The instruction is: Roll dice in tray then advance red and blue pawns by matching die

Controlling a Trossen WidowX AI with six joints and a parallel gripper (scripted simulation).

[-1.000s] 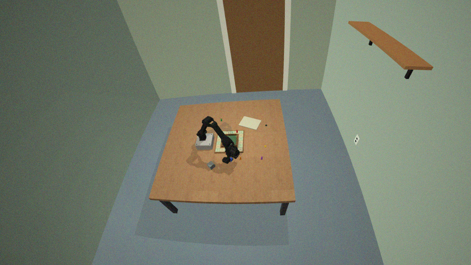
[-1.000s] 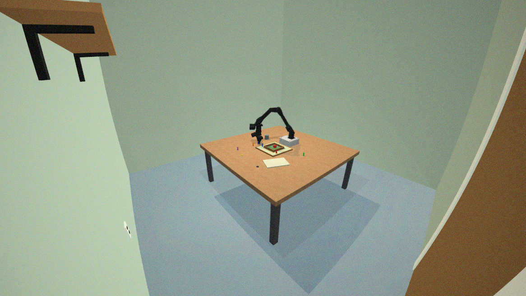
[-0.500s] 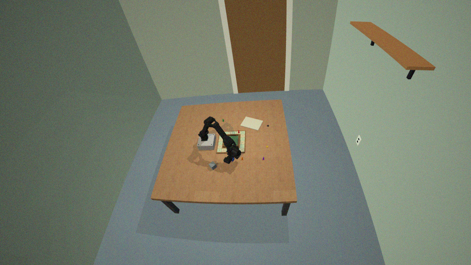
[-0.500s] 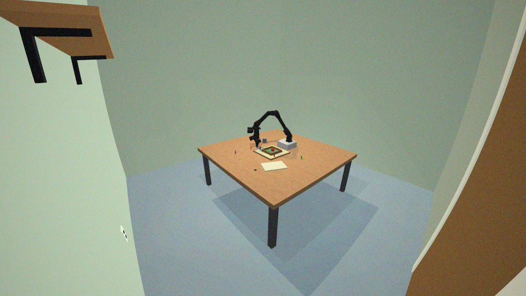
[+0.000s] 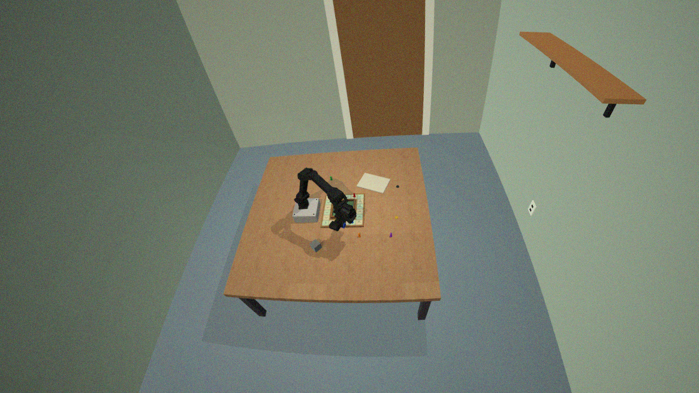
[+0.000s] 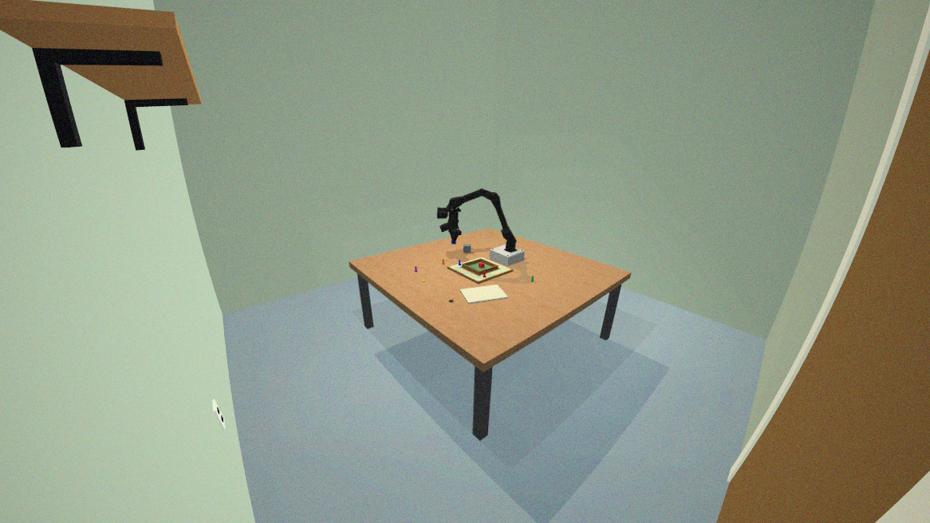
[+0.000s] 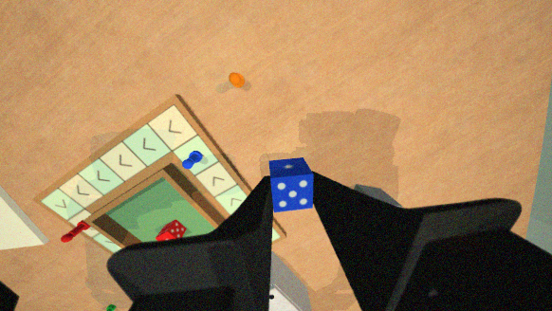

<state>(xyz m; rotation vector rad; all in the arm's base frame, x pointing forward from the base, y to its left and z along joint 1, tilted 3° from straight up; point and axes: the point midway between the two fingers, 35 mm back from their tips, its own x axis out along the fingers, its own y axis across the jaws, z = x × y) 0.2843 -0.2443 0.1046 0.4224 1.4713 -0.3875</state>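
My gripper (image 7: 288, 179) (image 6: 453, 239) is shut on the blue die (image 7: 292, 192) (image 6: 453, 242), held above the table beside the board (image 7: 135, 137) (image 5: 360, 215) (image 6: 460, 271). Five pips show on the die's side facing the wrist camera. The red die (image 7: 172, 230) (image 6: 481, 265) lies in the green-floored tray (image 7: 130, 186) (image 6: 469, 269); its upper face shows several pips. The blue pawn (image 7: 193, 159) (image 6: 459, 263) stands on a green square one from the board's corner. The red pawn (image 7: 75, 231) (image 6: 484, 275) (image 5: 354, 195) stands on another side of the track. A finger hides part of the board and tray.
An orange pawn (image 7: 236, 80) (image 5: 359, 235), purple pawn (image 5: 391, 235), yellow piece (image 5: 396, 217) and black disc (image 5: 397, 186) stand or lie off the board. A green pawn (image 5: 331, 178), cream slab (image 5: 373, 183) and grey block (image 5: 316, 245) are also on the table.
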